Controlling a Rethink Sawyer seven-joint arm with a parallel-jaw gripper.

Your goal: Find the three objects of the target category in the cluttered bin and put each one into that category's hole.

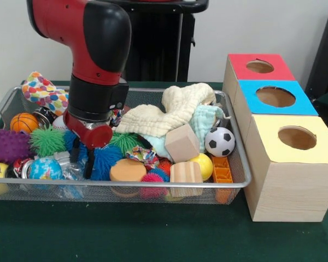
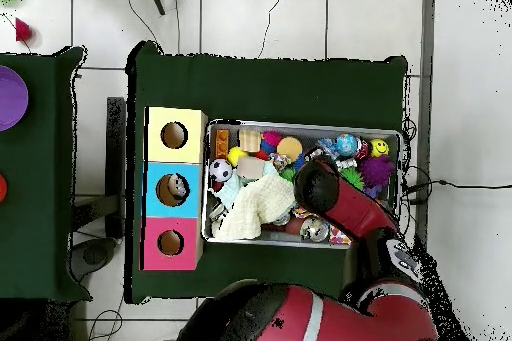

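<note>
Three boxes [image 1: 273, 131] with holes stood beside the bin [image 1: 238, 183], red, blue and yellow. From the front, the gripper [image 1: 82, 158] was down among the spiky balls [image 1: 46, 141], and I could not tell if it held anything. From above, the arm [image 2: 335, 197] hid it. At least one toy seemed to lie in the blue box already, so the sorting looked begun

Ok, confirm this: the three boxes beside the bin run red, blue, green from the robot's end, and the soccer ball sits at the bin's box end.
One thing is wrong: the third box is yellow, not green, as the front view shows. Red box, blue box and soccer ball stand as you said.
</note>
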